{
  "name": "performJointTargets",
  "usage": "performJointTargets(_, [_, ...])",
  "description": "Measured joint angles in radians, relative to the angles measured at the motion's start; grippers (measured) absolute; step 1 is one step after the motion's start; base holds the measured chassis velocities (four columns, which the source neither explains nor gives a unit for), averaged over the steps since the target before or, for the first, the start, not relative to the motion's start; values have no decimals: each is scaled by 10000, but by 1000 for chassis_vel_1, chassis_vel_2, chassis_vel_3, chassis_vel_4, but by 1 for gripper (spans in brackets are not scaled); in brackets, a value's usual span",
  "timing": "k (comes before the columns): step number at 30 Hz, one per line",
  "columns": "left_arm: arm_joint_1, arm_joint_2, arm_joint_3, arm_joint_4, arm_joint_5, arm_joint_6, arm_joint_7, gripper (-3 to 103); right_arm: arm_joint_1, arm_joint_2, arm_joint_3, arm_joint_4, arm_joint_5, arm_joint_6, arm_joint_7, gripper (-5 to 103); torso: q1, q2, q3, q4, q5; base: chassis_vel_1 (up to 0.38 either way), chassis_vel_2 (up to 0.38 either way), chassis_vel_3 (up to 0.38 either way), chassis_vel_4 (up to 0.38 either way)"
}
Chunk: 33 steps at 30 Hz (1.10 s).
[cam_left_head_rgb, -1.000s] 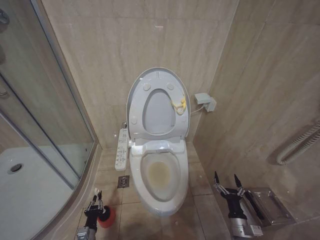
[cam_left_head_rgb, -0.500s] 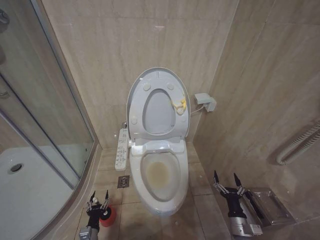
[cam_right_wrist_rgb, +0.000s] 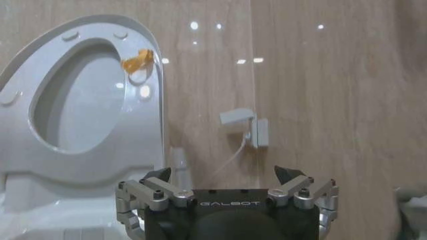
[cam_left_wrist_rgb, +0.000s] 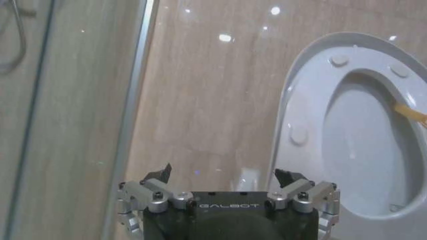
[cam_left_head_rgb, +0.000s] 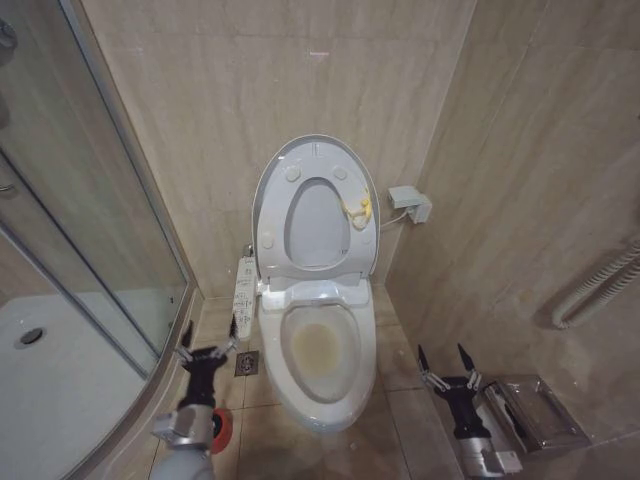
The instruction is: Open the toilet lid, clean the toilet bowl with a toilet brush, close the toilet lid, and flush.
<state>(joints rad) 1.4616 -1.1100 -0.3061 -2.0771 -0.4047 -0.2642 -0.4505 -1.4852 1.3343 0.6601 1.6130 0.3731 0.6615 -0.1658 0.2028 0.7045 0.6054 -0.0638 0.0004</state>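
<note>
toilet lid [cam_left_head_rgb: 316, 210] upright, bowl [cam_left_head_rgb: 320, 350] stained | left pincer [cam_left_head_rgb: 207, 351] spread wide, empty, above red brush holder [cam_left_head_rgb: 221, 431] | right pincer [cam_left_head_rgb: 444, 367] likewise agape

Both arms low and pointing forward, left gripper [cam_left_head_rgb: 205, 349] and right gripper [cam_left_head_rgb: 443, 360] with fingers spread wide, nothing held.

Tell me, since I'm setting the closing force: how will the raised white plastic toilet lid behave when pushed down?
The glossy white plastic oval toilet lid stands upright against the wall, so it probably swings as one stiff piece. Its smooth surface looks slippery for the left gripper, whose jaws are open. Past upright, it may drop onto the white ceramic toilet bowl.
</note>
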Motion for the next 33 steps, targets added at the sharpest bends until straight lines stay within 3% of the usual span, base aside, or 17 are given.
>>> performJointTargets(1, [185,125,-240,-443,-30,402,-119,100,140,-117,-30,145,17,-166,172,100,0,0,0,0,0,0,0,0,0])
performJointTargets(4, [335,419,-621,-942,-115,791,-181,100,361,-389,-12,454,197,-457,476,100,0,0,0,6,0,0,0,0,0])
performJointTargets(5, [368,523,-768,-1052,-161,813,-179,100,475,-522,5,577,296,-582,624,100,0,1,0,-9,-1,0,0,0,0])
performJointTargets(13, [963,356,-1767,-1316,-512,302,193,100,2309,-1699,-233,777,1249,-1561,1238,100,1,0,0,1,-3,0,0,0,0])
performJointTargets(18, [1250,-98,-1853,-1294,-466,8,479,100,3981,-2427,-732,-420,1500,-1657,1333,100,1,0,1,-1,-3,0,0,0,0])
performJointTargets(21, [1455,-425,-2000,-1291,-285,-73,635,100,5678,-2846,-1711,-1671,2185,-2143,1804,100,3,-1,3,-5,1,0,0,0,0])
performJointTargets(29, [2010,-710,-2660,-1388,-174,-238,767,100,8649,-2987,-3432,-3713,2832,-2474,1904,100,4,-1,2,5,-4,0,0,0,0])
performJointTargets(33, [2290,-833,-3064,-1522,-169,-249,789,100,9539,-2813,-4013,-4423,2907,-2583,1726,100,3,-1,2,-4,-2,0,0,0,0])
